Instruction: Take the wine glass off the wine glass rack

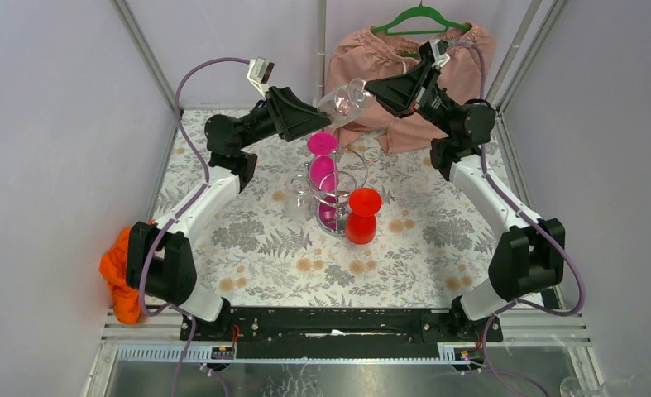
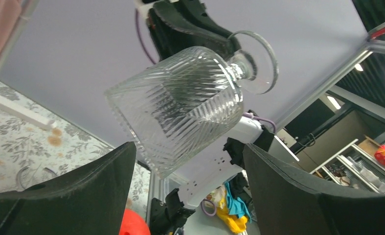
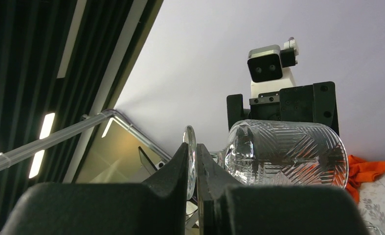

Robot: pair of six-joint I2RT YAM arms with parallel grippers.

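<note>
A clear ribbed wine glass hangs tilted in the air above the chrome wine glass rack. My right gripper is shut on the glass's round foot, with the foot edge-on between its fingers in the right wrist view, where the gripper fills the bottom. The bowl points toward my left gripper. That gripper is open, and the bowl's rim sits just above the gap between its fingers without touching them. One pink glass hangs on the rack.
A red glass hangs upside down on the rack. A pink garment on a green hanger hangs at the back. An orange cloth lies by the left arm's base. A white pole rises behind the rack.
</note>
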